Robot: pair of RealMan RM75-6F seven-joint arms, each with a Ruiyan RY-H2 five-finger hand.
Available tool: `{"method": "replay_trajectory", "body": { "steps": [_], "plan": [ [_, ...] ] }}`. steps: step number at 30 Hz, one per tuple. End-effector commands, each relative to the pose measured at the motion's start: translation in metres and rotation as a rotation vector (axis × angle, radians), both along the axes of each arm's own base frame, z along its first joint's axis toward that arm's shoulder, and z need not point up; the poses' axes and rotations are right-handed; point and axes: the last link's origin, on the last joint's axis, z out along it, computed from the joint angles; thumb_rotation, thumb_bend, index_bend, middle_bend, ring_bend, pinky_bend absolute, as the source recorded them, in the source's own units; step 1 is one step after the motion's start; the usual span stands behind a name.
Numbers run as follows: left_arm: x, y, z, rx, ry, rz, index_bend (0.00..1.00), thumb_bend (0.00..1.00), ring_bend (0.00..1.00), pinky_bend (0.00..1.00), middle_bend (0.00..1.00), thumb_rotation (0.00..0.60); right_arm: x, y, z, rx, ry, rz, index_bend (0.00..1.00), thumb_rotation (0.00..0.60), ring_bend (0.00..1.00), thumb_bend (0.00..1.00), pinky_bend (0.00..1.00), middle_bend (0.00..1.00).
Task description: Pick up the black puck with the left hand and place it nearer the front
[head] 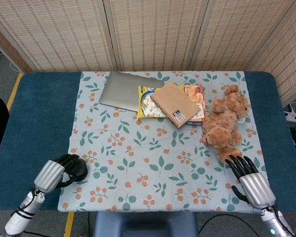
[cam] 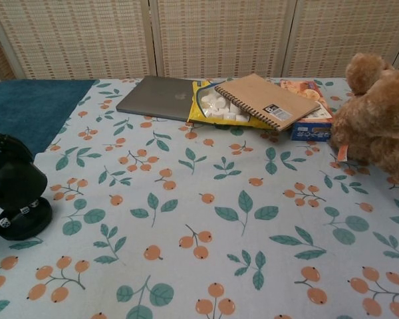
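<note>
— Blue cloth covers the whole bench [head: 34,123], and over its middle lies a pale runner [head: 163,148] printed with leaves and orange berries. That is the biggest thing I can see from here.

— And on the runner?

— At the back a grey laptop [head: 119,91], lid closed, lying flat. Overlapping its right edge is a yellow snack bag [head: 147,104] with white pieces showing, and a brown spiral notebook [head: 174,104] rests across the bag and across an orange box [head: 197,95] just beside it. Right of those, a brown teddy bear [head: 226,121] sits slumped near the runner's right edge.

— Where are the hands?

— The right hand [head: 251,180] is at the front right corner, fingers spread apart and holding nothing; its dark fingertips lie just short of the bear's foot. The left hand [head: 54,173] is at the front left, at the edge of the runner.

— And the dice cup?

— The black dice cup is right there in the left hand, at the runner's left edge near the front. In the chest view the dark fingers [cam: 13,176] are wrapped over its top, clamped on it. The cup is lifted clear of its round base, which rests on the cloth with dice on it.
</note>
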Motion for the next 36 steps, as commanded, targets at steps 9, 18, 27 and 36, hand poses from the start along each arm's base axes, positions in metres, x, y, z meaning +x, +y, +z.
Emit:
{"method": "replay_trajectory", "body": {
  "steps": [9,18,27,36],
  "plan": [
    [-0.055,0.046,0.001,-0.036,0.046,0.269,0.40,0.49,0.35,0.56,0.43,0.600,0.000,0.001,0.000,0.002,0.000,0.004,0.00,0.600,0.00,0.29,0.00,0.00],
    [-0.059,0.046,-0.003,-0.021,0.036,0.234,0.06,0.43,0.04,0.23,0.09,0.600,0.000,0.001,-0.002,0.003,0.006,0.000,0.00,0.600,0.00,0.29,0.00,0.00],
    [-0.056,0.044,0.001,-0.022,0.057,0.229,0.00,0.36,0.00,0.10,0.00,0.600,0.001,0.001,0.000,0.001,0.002,0.003,0.00,0.600,0.00,0.29,0.00,0.00],
    [-0.027,-0.003,0.043,0.090,-0.106,0.129,0.00,0.37,0.00,0.07,0.00,0.600,0.001,0.000,0.002,-0.043,0.005,0.019,0.00,0.600,0.00,0.29,0.00,0.00]
  ]
}}
